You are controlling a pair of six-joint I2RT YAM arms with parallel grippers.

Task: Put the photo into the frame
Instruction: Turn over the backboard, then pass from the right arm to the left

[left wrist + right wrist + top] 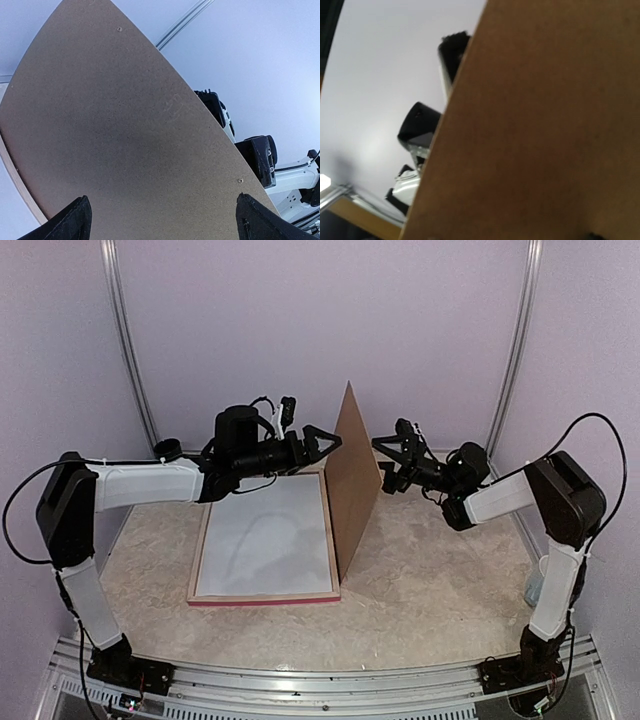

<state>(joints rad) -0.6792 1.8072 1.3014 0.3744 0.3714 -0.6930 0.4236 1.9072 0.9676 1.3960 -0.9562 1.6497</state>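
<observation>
The frame (pixel 262 597) lies face down on the table, its pale wood back up and a pink-red edge along the front. A white sheet (pixel 265 540) fills its opening. I cannot tell whether this is the photo, as no printed side shows. The brown backing board (pixel 352 475) stands almost upright along the frame's right side. My left gripper (pixel 330 448) is open, with its fingertips against the board's left face. That face fills the left wrist view between the spread fingers (pixel 75 220). My right gripper (pixel 382 465) is open, close to the board's right face (pixel 545 125).
A pale, clear object (pixel 535 585) sits at the table's right edge beside the right arm's base. Metal posts (pixel 128 350) rise at the back corners in front of purple walls. Beige tabletop (pixel 440 580) lies to the right of the frame.
</observation>
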